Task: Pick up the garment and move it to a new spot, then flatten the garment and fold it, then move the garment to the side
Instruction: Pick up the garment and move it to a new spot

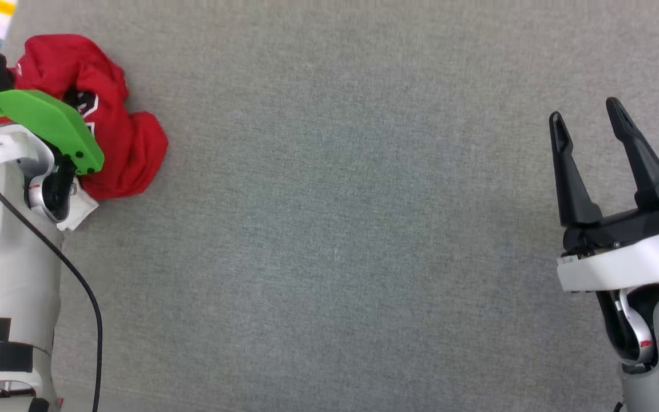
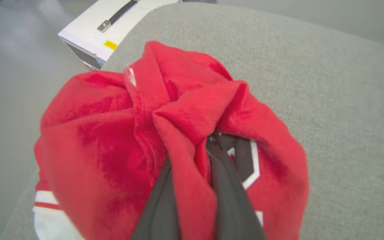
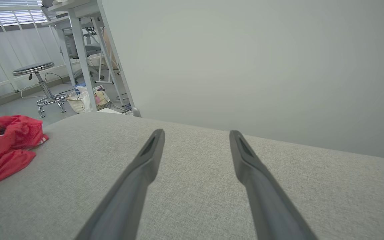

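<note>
The garment (image 1: 129, 149) is a crumpled red jersey lying at the far left of the grey cloth-covered table (image 1: 335, 229). A black numeral with a white outline and some white trim show on it (image 2: 245, 160). My left gripper (image 2: 192, 160) is down in the heap, its two dark fingers pinched on a raised red fold. In the head view its fingers are hidden under the green wrist cover (image 1: 43, 123). At the right side my right gripper (image 1: 584, 111) hovers open and empty over bare cloth. From the right wrist view the garment (image 3: 5, 146) lies far left of that gripper (image 3: 196, 133).
A white box with a yellow label (image 2: 92, 33) sits just beyond the table's rounded edge near the garment. A black cable (image 1: 78, 280) hangs along my left arm. Off the table stand a stool (image 3: 33, 68), a basket (image 3: 82, 100) and white desk legs (image 3: 78, 50).
</note>
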{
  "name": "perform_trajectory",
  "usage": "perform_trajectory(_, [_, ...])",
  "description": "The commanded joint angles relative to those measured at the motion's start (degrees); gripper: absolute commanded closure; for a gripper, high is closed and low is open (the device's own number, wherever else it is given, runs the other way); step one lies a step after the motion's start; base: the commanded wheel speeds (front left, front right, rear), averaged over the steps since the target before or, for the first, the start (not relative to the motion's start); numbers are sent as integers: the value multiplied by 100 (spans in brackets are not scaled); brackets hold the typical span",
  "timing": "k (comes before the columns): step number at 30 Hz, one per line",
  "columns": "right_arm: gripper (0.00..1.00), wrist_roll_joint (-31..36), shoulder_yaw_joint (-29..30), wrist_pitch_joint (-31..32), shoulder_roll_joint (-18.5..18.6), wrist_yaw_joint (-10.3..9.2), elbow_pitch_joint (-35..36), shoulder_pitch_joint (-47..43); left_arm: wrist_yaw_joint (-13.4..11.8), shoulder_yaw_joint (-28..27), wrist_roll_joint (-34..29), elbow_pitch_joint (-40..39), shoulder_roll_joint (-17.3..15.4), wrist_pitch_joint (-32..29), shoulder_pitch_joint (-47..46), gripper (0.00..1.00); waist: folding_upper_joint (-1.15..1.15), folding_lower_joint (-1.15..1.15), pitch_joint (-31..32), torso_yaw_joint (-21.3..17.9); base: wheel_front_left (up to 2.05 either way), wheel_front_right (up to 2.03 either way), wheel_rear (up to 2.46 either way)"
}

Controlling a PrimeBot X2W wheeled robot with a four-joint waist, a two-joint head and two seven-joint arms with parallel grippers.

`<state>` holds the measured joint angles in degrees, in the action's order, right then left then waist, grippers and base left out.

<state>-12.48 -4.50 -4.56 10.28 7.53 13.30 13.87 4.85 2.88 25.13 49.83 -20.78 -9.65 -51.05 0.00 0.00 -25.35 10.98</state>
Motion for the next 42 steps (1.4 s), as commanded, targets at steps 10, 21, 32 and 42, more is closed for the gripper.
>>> perform_trajectory(10, [0, 186, 333, -113, -315, -4, -248, -546, 141, 309, -179, -625, 167, 939, 426, 100, 0, 0, 1333, -214, 0, 0, 0])
perform_trajectory(21, [0, 425, 769, 165, -398, -4, -171, -1043, 224, 1553, -395, -2264, 929, 515, 1457, 100, 0, 0, 1775, -929, 0, 0, 0])
perform_trajectory(32, [0, 378, 1054, 323, -566, -4, 107, -1279, 262, 4109, 144, -2786, 1428, 216, 1905, 100, 0, 0, 1483, -1359, 0, 0, 0])
perform_trajectory(42, [0, 313, 1022, 288, -582, -4, 96, -1163, 263, 4795, 516, -2315, 1469, 513, 2110, 100, 0, 0, 1102, -1343, 0, 0, 0])
